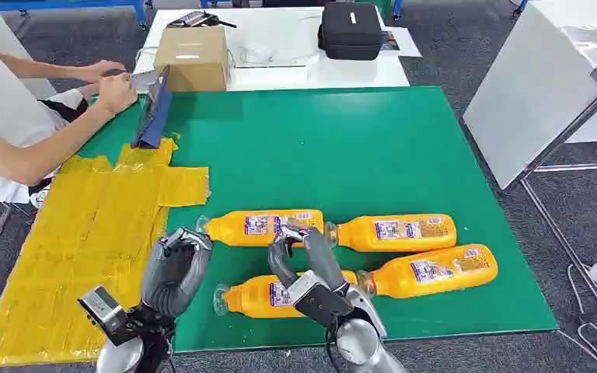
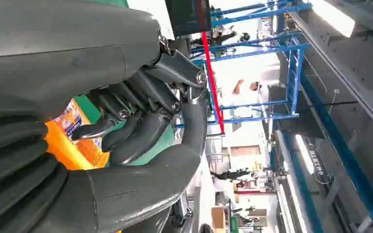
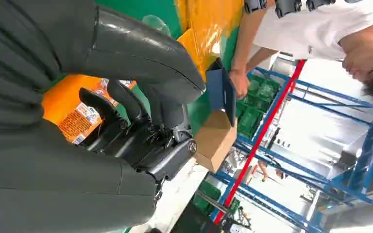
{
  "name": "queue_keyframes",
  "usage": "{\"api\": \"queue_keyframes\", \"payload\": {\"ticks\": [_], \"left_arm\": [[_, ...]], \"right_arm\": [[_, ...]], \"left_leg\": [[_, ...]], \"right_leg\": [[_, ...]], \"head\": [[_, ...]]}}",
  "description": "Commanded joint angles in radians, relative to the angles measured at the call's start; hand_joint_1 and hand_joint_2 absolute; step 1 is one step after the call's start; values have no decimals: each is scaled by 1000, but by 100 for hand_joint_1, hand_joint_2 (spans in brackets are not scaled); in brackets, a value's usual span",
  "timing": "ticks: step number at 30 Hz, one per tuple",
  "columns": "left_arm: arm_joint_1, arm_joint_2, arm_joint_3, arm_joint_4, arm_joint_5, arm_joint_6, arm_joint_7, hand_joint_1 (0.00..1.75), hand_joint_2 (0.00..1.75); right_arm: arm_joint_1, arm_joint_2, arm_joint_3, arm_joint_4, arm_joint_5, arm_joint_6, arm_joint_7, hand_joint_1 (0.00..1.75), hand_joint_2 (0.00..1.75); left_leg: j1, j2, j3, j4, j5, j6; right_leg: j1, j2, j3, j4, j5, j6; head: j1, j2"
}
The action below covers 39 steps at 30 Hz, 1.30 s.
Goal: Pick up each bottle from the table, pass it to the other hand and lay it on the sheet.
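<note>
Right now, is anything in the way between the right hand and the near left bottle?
Nothing visible. The right hand hovers just above the near left bottle, its fingers curled over the bottle's body, with no other object between them.

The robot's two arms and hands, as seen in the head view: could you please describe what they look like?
Both arms are silver metal near the wrists. The left hand and right hand are dark grey with a smooth, rubbery-looking cover and darker fingers. The wrist views show ribbed grey covering, a thick grey thumb and exposed metal pins at the finger bases. A small black camera block sits at the left wrist.
</note>
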Motion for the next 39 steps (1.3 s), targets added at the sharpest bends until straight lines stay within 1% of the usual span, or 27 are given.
{"api": "queue_keyframes", "payload": {"ticks": [1, 3, 4, 5, 7, 8, 9, 10, 11, 12, 13, 14, 15, 16, 17, 18, 19, 20, 22, 24, 28, 29, 31, 33, 35, 36, 39], "left_arm": [[-60, 28, -181, 186, -180, 662, 25, 175, 175], [-60, 28, -181, 186, -180, 662, 25, 175, 175], [-60, 28, -181, 186, -180, 662, 25, 175, 175], [-60, 28, -181, 186, -180, 662, 25, 175, 175], [-62, 31, -179, 179, -182, 662, 30, 175, 175], [-63, 33, -174, 169, -182, 664, 32, 175, 175], [-66, 34, -170, 163, -182, 663, 37, 175, 175], [-66, 35, -165, 155, -182, 666, 38, 136, 175], [-66, 35, -159, 153, -180, 667, 41, 40, 175], [-66, 32, -149, 150, -175, 670, 45, 0, 175], [-66, 32, -139, 146, -164, 670, 49, 0, 175], [-66, 34, -132, 142, -160, 670, 50, 0, 175], [-68, 39, -128, 142, -161, 665, 56, 0, 175], [-68, 39, -128, 142, -161, 665, 56, 0, 175], [-74, 42, -126, 148, -165, 660, 61, 0, 175], [-77, 40, -128, 152, -167, 659, 62, 0, 175], [-77, 40, -128, 153, -168, 659, 63, 0, 175], [-75, 38, -127, 151, -170, 661, 63, 0, 175], [-66, 38, -126, 143, -170, 664, 62, 0, 175], [-58, 38, -122, 135, -171, 669, 63, 0, 175], [-55, 40, -120, 133, -172, 669, 63, 0, 175], [-53, 39, -114, 130, -170, 669, 64, 0, 175], [-56, 37, -105, 127, -163, 665, 58, 0, 175], [-58, 33, -83, 112, -149, 663, 47, 0, 175], [-58, 32, -59, 93, -144, 648, 49, 0, 175], [-57, 31, -54, 88, -144, 642, 52, 0, 175], [-56, 30, -53, 89, -145, 641, 52, 0, 175]], "right_arm": [[81, 47, -31, -106, -288, -184, -103, 175, 175], [81, 47, -31, -106, -288, -184, -103, 175, 175], [81, 47, -31, -106, -288, -184, -103, 175, 175], [81, 47, -31, -106, -288, -184, -103, 175, 175], [76, 46, -30, -117, -287, -185, -99, 175, 175], [71, 43, -28, -132, -288, -184, -95, 175, 175], [66, 43, -27, -141, -288, -184, -94, 175, 175], [63, 42, -27, -149, -288, -186, -92, 175, 175], [59, 42, -27, -148, -288, -188, -89, 175, 175], [57, 41, -26, -147, -288, -190, -87, 175, 175], [56, 42, -27, -146, -288, -194, -86, 138, 175], [57, 41, -27, -146, -288, -197, -86, 28, 175], [62, 42, -31, -156, -289, -208, -93, 0, 175], [62, 42, -31, -156, -289, -208, -93, 0, 175], [68, 41, -37, -177, -289, -222, -106, 0, 0], [69, 38, -38, -184, -288, -223, -106, 0, 0], [69, 36, -39, -187, -288, -224, -106, 0, 0], [68, 33, -43, -186, -289, -227, -94, 0, 175], [65, 30, -49, -178, -285, -234, -88, 0, 175], [53, 18, -50, -155, -235, -267, -53, 0, 175], [40, 9, -56, -136, -215, -277, -44, 0, 175], [11, -22, -33, -108, -111, -308, -6, 0, 175], [-19, -45, -37, -79, -53, -314, 19, 0, 175], [-96, -90, -35, 4, 125, -333, 116, 0, 175], [-165, -106, -51, 85, 241, -313, 178, 0, 175], [-175, -102, -62, 100, 243, -304, 172, 0, 175], [-170, -97, -63, 96, 245, -303, 170, 0, 175]], "left_leg": [[0, -3, 4, -1, -1, 0], [0, -7, 8, -3, -1, -1], [-1, -7, 5, -2, 0, 0], [0, -9, 5, -1, -1, -1], [1, -4, 6, 1, -3, -1], [0, 0, 3, 0, -2, -1], [0, -1, 4, 0, -2, -1], [0, -3, 3, 1, -2, -1], [0, -3, 1, 0, 0, -1], [0, -2, 2, 0, -1, -1], [1, -1, 4, 0, -2, -1], [1, 1, 2, 0, -1, -1], [1, 0, 4, 0, -2, -1], [1, 0, 5, 0, -2, -1], [1, -1, 5, 1, -3, -1], [1, -1, 3, 0, -1, -1], [1, -1, 4, 0, -2, -1], [1, -1, 3, 0, -1, -1], [0, -1, 3, 0, -1, 0], [1, -1, 5, 0, -2, -1], [0, 0, 2, 0, 0, 0], [1, 0, 4, -1, -1, -1], [1, 1, 4, 0, -1, -1], [1, 2, 4, -1, -1, 0], [0, 2, 2, -1, 0, 0], [1, 3, 4, 0, -1, 0], [1, 1, 4, -1, 0, 0]], "right_leg": [[0, 0, 4, -1, -2, -1], [0, -3, 10, -3, -3, -2], [-1, -4, 7, -2, -3, -2], [0, -3, 8, -1, -4, -2], [1, 3, 6, 1, -4, -4], [0, 3, 2, 1, -1, -2], [0, 2, 3, 1, -2, -3], [0, 1, 3, 2, -2, -3], [0, 0, 1, 0, -1, -2], [0, 2, 2, 0, -1, -2], [0, 4, 4, 0, -2, -3], [0, 4, 2, 0, 0, -2], [1, 4, 3, 0, -1, -3], [1, 4, 4, 0, -2, -3], [1, 4, 5, 1, -2, -4], [0, 2, 3, 0, -1, -2], [0, 2, 4, 0, -2, -3], [0, 2, 3, 0, -1, -2], [0, 2, 3, -1, -1, -2], [0, 3, 5, 0, -2, -3], [0, 2, 2, -1, 0, -1], [0, 3, 4, -1, -1, -2], [1, 5, 4, -1, 0, -2], [0, 5, 4, -1, 0, -2], [0, 4, 2, -1, 1, -1], [1, 7, 3, -2, 1, -2], [0, 4, 4, -1, 1, -2]], "head": [[0, 0], [0, 0], [0, 0], [0, 0], [-1, 0], [0, 0], [0, 0], [0, 0], [0, 0], [0, 0], [0, 0], [0, 0], [0, 0], [0, 0], [0, 0], [0, 0], [0, 0], [0, 0], [0, 0], [0, 0], [0, 0], [0, 0], [0, 0], [0, 0], [0, 0], [0, 0], [0, 0]]}}
